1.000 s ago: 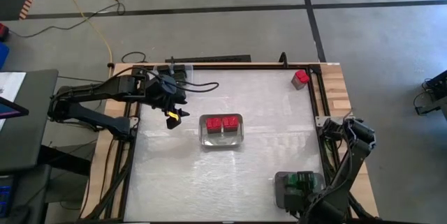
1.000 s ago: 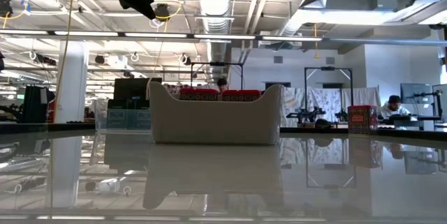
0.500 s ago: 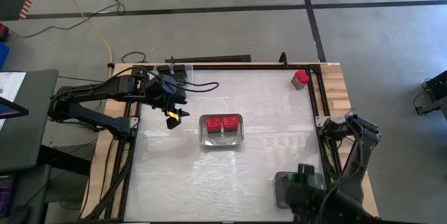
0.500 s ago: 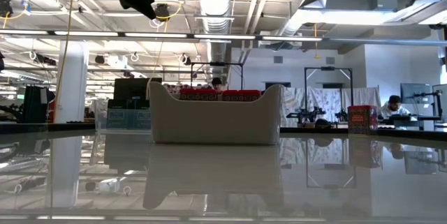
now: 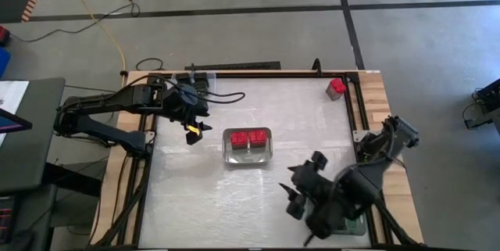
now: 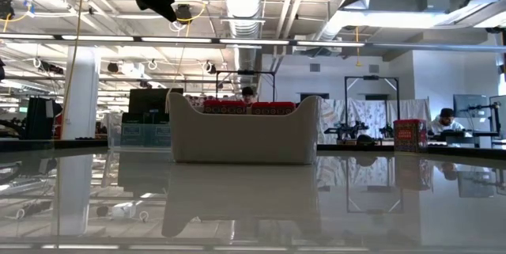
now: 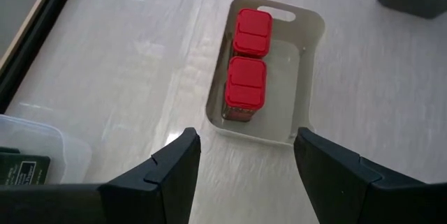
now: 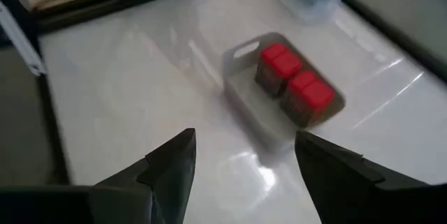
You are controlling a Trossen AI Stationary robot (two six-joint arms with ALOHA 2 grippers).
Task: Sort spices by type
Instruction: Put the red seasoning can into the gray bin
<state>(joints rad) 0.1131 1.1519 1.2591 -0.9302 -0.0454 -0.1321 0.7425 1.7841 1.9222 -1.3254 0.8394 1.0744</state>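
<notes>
High view straight down, low view level at tabletop, both wrist views angled onto grey tray (image 7: 307,77), seemingly close.

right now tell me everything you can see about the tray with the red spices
The tray is a small, pale rectangular bin with rounded corners, apparently plastic, with a handle slot at one end. It sits flat near the table's middle. Two red square-capped spices stand upright inside, side by side along one wall; the other half is bare. Neither pincer touches it.

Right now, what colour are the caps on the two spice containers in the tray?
Red. Both caps are bright red with square tops; the left wrist view shows them best, inside the pale tray.
</notes>
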